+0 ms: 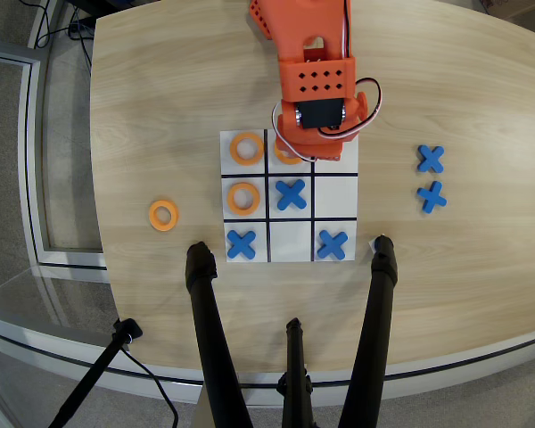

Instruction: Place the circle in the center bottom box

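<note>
In the overhead view, the gripper (296, 150) hangs over the grid's 12 o'clock middle cell (290, 152), covering an orange ring (285, 158) there; its grasp cannot be told.

A lab or office — wooden table (160, 89), tripod legs (216, 348), floor cables (58, 22).
</note>
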Robot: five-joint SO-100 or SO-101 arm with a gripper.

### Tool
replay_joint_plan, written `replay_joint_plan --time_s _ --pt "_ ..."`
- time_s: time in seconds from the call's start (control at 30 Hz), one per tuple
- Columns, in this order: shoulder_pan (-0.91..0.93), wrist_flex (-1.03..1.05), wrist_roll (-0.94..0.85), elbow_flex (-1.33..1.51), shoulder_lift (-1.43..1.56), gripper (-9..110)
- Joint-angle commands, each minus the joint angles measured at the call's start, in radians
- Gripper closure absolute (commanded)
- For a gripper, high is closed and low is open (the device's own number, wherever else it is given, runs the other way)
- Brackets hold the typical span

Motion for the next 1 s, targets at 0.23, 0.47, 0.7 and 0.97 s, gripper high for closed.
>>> replay_joint_plan --time_s 0.23,0.47,0.7,0.97 --pt "0.023 -0.02 -0.006 -0.021 -0.018 102" --pt "0.028 -0.018 -0.011 -0.021 -0.02 102" --pt "0.035 -0.015 -0.034 -0.02 -0.011 98" --pt "0.04 -0.008 -0.04 -0.025 0.012 93"
